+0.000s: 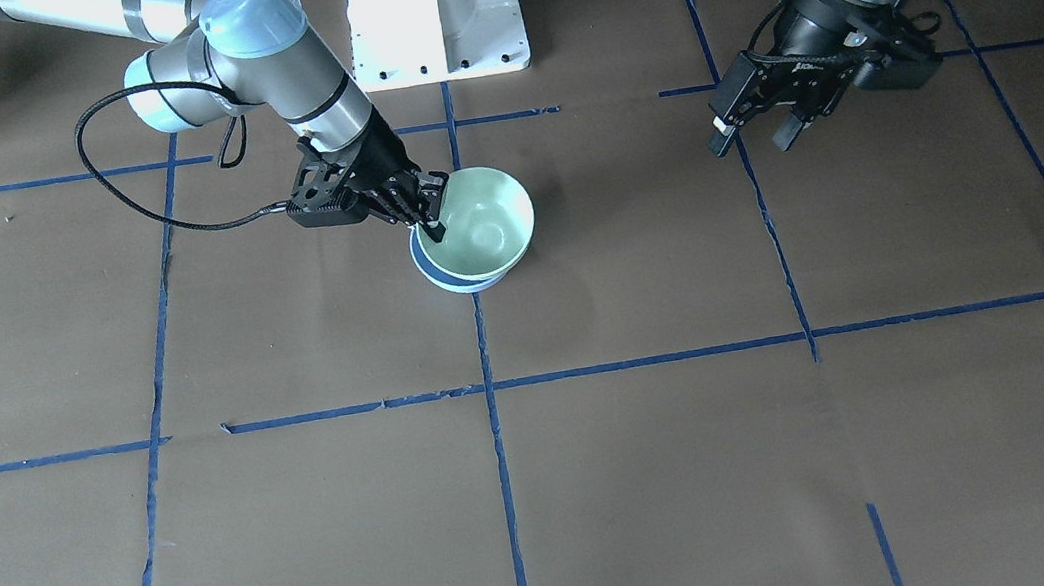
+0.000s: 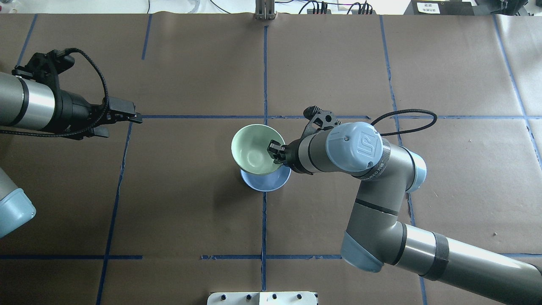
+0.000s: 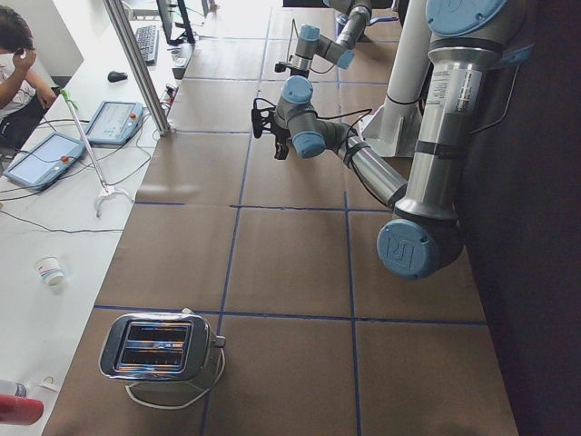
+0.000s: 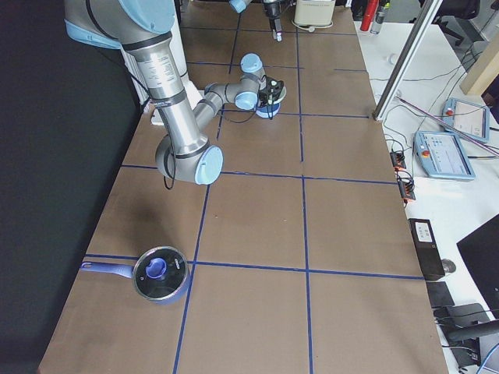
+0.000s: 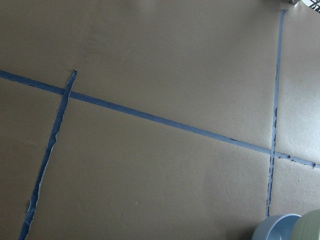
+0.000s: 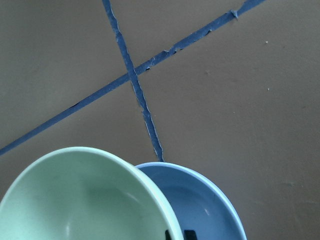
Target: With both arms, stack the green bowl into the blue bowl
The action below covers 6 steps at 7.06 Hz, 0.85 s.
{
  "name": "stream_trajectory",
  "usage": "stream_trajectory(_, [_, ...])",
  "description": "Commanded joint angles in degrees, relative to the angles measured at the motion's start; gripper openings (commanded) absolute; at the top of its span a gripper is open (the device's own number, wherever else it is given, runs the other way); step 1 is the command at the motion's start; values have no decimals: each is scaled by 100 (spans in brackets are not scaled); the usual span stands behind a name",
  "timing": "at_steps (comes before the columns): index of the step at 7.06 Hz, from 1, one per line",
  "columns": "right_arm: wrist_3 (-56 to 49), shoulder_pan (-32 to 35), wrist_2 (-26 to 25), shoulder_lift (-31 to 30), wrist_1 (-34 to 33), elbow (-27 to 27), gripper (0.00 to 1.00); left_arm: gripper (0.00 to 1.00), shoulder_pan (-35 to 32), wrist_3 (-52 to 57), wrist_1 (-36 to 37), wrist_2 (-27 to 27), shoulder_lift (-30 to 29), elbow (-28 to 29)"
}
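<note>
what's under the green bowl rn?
The blue bowl, offset, with part of its rim and inside showing. The right gripper pinches the rim of the green bowl. The rest is covered; can't tell if it's seated.

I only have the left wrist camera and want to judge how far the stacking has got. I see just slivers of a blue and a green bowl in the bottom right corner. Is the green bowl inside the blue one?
Observer: The green bowl is over the blue bowl but offset to one side. I cannot tell if it is fully seated.
Operator: Is anything holding it?
Observer: Yes, the right gripper is shut on its rim, with one finger inside the bowl.
Operator: And the left gripper?
Observer: The left gripper is open and empty, well apart from both bowls.
</note>
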Motion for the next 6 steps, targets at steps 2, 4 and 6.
stream_trajectory(2, [-7,-36,-44,-38,-78,-21,0,100,2,-16,-2,1,-19,-2])
stream_trajectory(4, [-42,-45,-35,-12,-288,22,30,100,-7,-16,-2,1,-10,-29])
stream_trajectory(6, [-52,-45,-44,-55,-298,66,100,100,1,-16,-2,1,-10,-11])
